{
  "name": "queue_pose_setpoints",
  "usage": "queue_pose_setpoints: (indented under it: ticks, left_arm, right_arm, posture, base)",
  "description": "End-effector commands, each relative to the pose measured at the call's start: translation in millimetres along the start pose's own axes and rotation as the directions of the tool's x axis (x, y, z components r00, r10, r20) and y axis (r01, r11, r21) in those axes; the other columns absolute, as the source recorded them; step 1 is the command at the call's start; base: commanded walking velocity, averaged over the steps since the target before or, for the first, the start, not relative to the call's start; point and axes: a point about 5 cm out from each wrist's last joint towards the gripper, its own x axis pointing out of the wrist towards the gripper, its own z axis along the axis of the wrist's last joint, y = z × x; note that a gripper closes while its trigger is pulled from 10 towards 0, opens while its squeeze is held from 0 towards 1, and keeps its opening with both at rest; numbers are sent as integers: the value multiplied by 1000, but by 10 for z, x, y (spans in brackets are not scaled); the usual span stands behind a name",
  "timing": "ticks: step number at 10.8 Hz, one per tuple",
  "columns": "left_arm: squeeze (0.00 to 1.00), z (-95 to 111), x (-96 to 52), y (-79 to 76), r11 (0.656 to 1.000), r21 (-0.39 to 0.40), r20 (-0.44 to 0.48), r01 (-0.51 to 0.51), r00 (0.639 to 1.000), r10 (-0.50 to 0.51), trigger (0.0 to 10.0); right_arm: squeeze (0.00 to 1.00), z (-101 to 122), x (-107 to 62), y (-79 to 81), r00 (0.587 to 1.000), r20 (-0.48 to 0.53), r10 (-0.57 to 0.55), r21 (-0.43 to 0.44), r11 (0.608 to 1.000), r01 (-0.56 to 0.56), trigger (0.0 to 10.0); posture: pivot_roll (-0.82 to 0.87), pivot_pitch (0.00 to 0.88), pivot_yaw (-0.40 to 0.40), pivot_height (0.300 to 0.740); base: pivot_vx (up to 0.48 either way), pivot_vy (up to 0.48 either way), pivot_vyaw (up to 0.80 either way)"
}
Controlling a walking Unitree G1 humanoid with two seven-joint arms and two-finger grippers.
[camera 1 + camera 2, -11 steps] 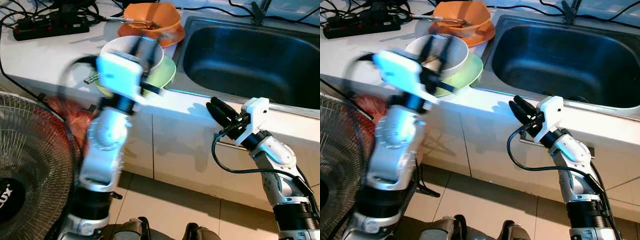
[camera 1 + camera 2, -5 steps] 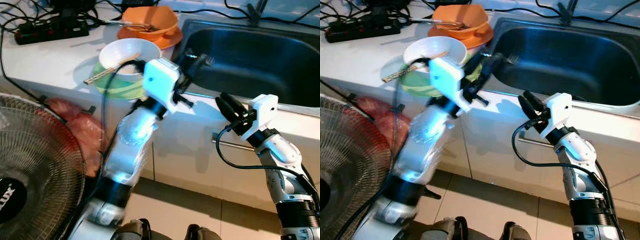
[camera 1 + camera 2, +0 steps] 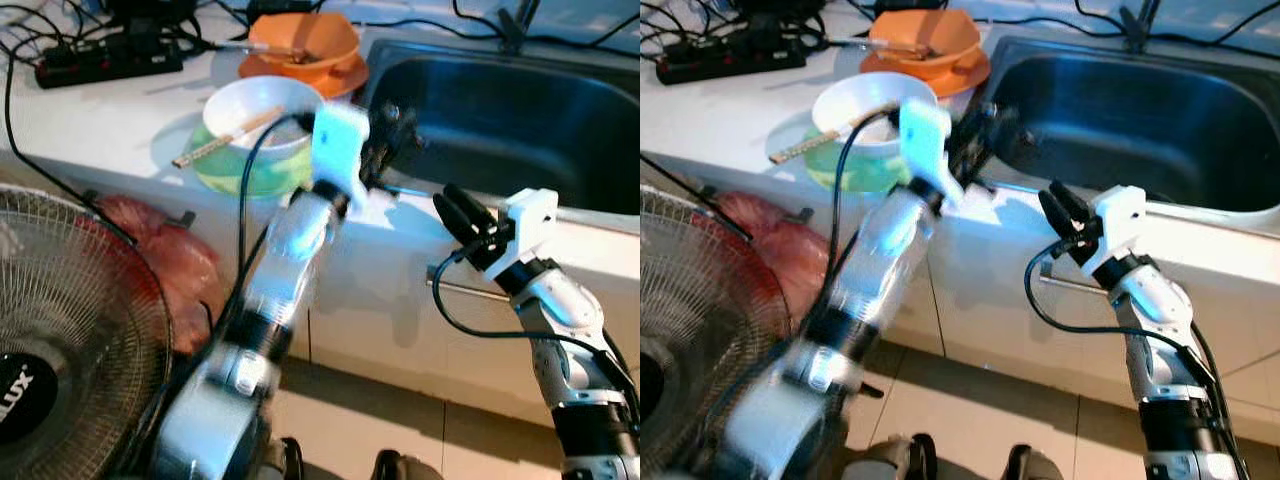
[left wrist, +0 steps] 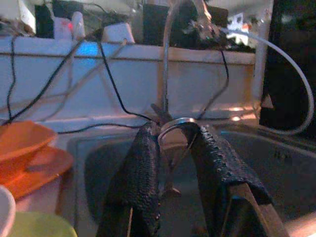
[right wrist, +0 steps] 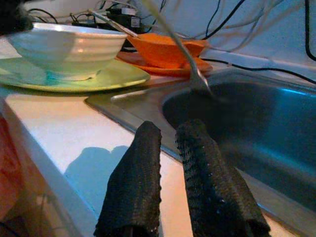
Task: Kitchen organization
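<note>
Left gripper [image 4: 173,163] jaws clamped on a metal utensil [image 4: 174,123], thin silver handle pinched between the fingers; it looks like a spoon or fork but the head is blurred. The left gripper sits upper centre of the head views, at the sink's [image 3: 520,130] left rim. Right gripper [image 3: 462,214] jaws close together, holding nothing, low at the counter's [image 3: 90,120] front edge, right of centre.

Readable text: white letters "ux" on the fan [image 3: 60,340] hub, lower left.

White bowl [image 3: 262,118] with chopsticks [image 3: 225,138] sits on a green plate [image 3: 245,170], just left of the left gripper. Orange bowl [image 3: 305,40] on an orange plate behind it. Black power strip [image 3: 110,60] upper left. Sink basin is open room.

Left wrist view adds the faucet [image 4: 168,64] and cables on the back wall. Right wrist view shows the utensil slanting over the sink rim.
</note>
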Motion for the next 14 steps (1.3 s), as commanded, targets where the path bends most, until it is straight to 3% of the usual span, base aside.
queue_pose_setpoints:
  ticks: [1, 5, 11, 12, 13, 14]
  left_arm:
    - [0, 53, 108, -86, 1000, -22, 29, 15, 999, -15, 10000]
    - [0, -60, 279, -61, 995, -90, -60, -33, 998, 28, 10000]
    - [0, -195, 362, -185, 997, -74, -197, -34, 980, 19, 10000]
    - [278, -218, 356, -190, 997, -66, -209, -46, 977, 31, 10000]
    - [1000, -227, 353, -190, 997, -55, -216, -54, 976, 41, 10000]
    - [1000, -232, 352, -189, 997, -57, -219, -57, 975, 43, 10000]
  right_arm:
    - [0, -2, -30, -11, 1000, -3, -11, -12, 1000, 11, 10000]
    - [0, -3, -44, 9, 1000, 2, -23, -9, 1000, 23, 10000]
    - [0, -27, -77, 55, 999, 0, -33, 8, 999, 33, 10000]
    - [0, -34, -77, 68, 999, 0, -35, 10, 999, 35, 10000]
    - [0, -38, -77, 71, 999, 0, -37, 12, 999, 37, 10000]
    - [0, -40, -83, 67, 999, 0, -40, 13, 999, 40, 10000]
  posture:
    - [5, 152, 54, 740]
    - [-8, 158, 67, 740]
    - [-16, 166, 84, 740]
    - [-19, 165, 88, 740]
    - [-18, 163, 88, 740]
    - [-17, 163, 89, 740]
  base:
    - [0, 0, 0]
    - [0, 0, 0]
    - [0, 0, 0]
    - [0, 0, 0]
    - [0, 0, 0]
    - [0, 0, 0]
